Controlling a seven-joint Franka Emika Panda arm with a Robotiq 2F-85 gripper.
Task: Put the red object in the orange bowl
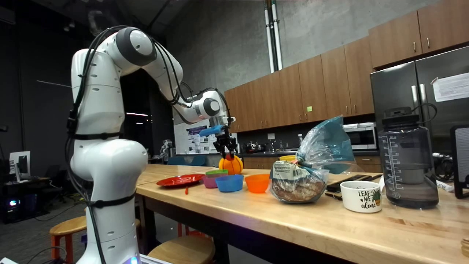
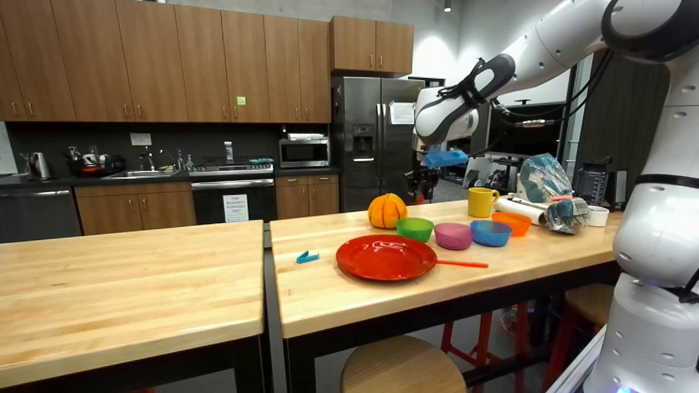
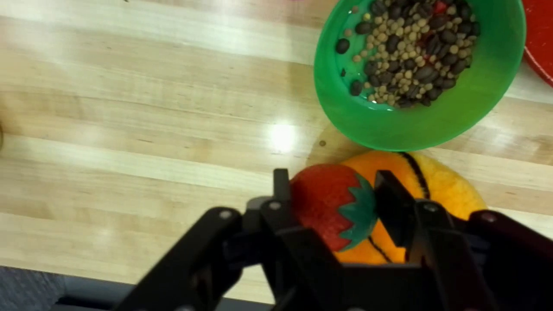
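1. Claw (image 3: 333, 190): clamped around the strawberry (image 3: 322, 205), parted only by its width.
2. Pumpkin (image 3: 447, 185): partly covered by both in the wrist view; contact unclear.
3. Green bowl (image 3: 402, 131): cut off there.
4. Orange bowl (image 2: 516, 220): well apart from the strawberry; in an exterior view, partly hidden by the blue bowl (image 2: 491, 237).

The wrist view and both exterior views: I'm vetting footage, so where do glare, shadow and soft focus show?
Wrist view: white glare on the pale wooden tabletop, soft shadow by the round green plastic bowl, the black two-fingered pincer dark and slightly blurred; in an exterior view, glints on the clear and teal plastic bag; in an exterior view, bright light on the white wall.
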